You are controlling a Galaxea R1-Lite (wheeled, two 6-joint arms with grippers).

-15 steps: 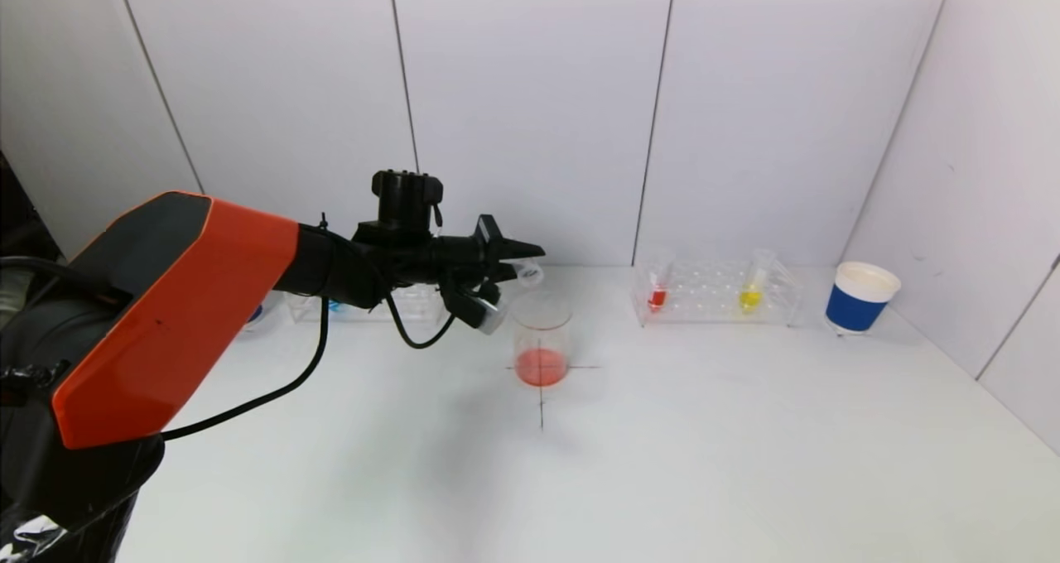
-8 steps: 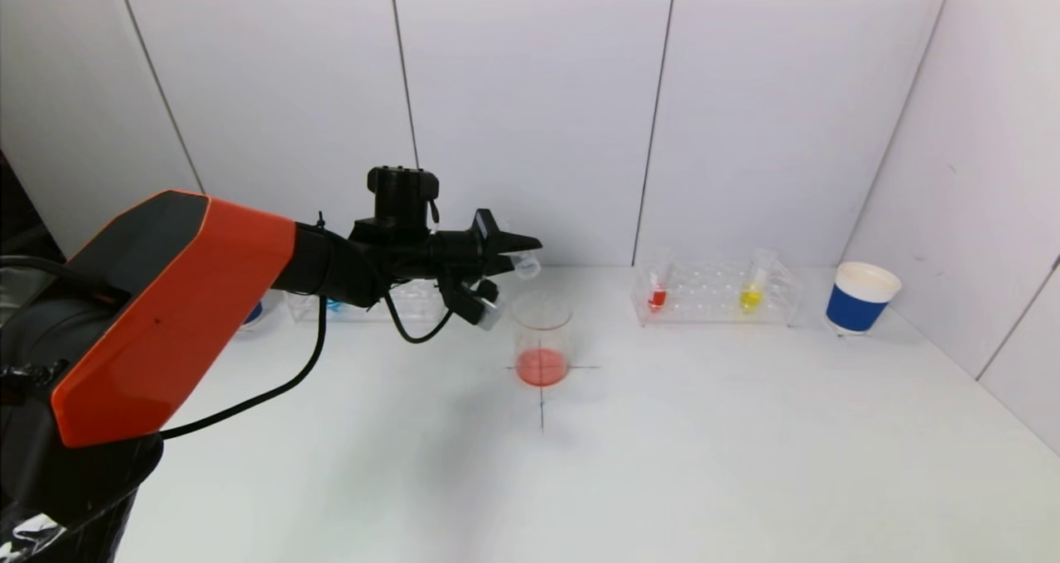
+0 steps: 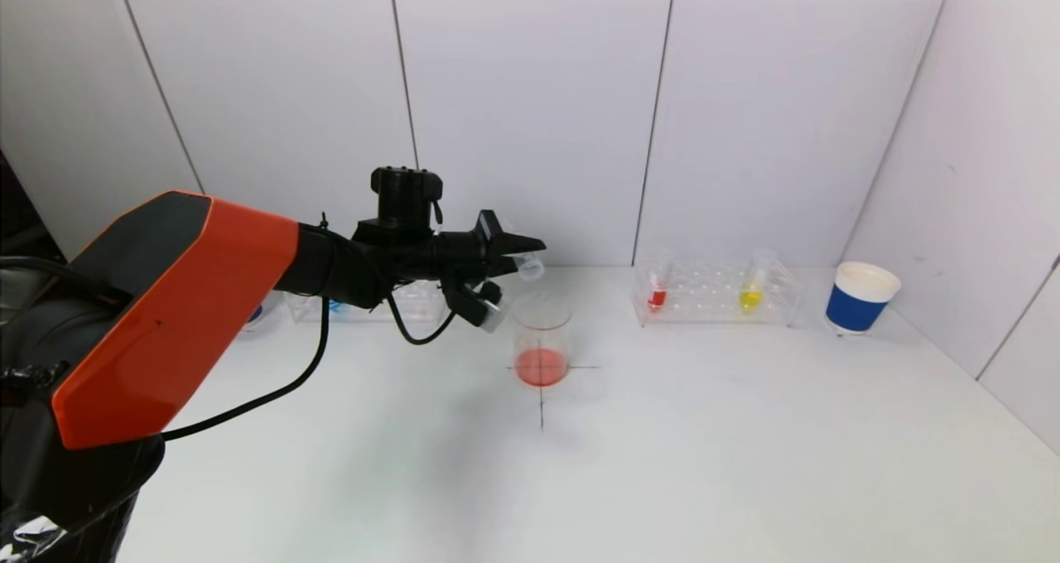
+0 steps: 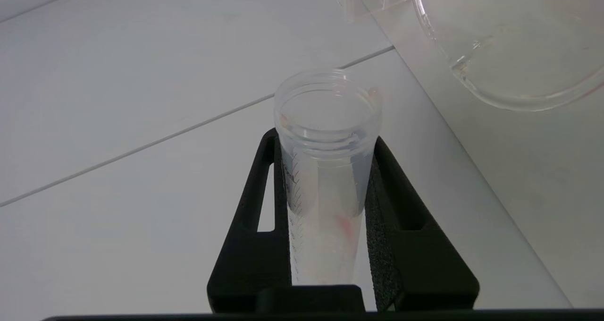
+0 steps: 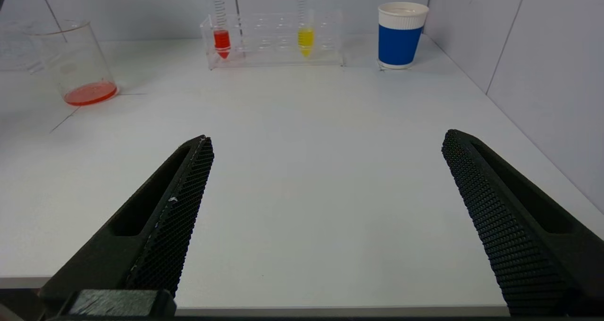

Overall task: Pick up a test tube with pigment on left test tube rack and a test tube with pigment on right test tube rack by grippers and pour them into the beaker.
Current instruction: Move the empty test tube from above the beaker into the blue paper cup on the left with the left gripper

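My left gripper [image 3: 517, 258] is shut on a clear test tube [image 3: 527, 267] and holds it almost level, just above and to the left of the beaker [image 3: 542, 339]. In the left wrist view the test tube [image 4: 325, 179] sits between the black pads [image 4: 380, 207], nearly empty with a faint red streak inside. The beaker's rim [image 4: 509, 94] is close by. Red liquid lies in the beaker's bottom. The left rack [image 3: 414, 298] is mostly hidden behind the arm. The right rack [image 3: 716, 294] holds a red tube [image 3: 657, 291] and a yellow tube [image 3: 752, 291]. My right gripper [image 5: 325, 141] is open and well above the table's near edge.
A blue and white paper cup [image 3: 860, 298] stands right of the right rack, near the side wall. Another blue thing [image 3: 255, 313] peeks out behind my left arm. A black cross is drawn on the table under the beaker.
The left gripper has raised the tube's mouth slightly, away from the beaker's rim. The right arm has not moved.
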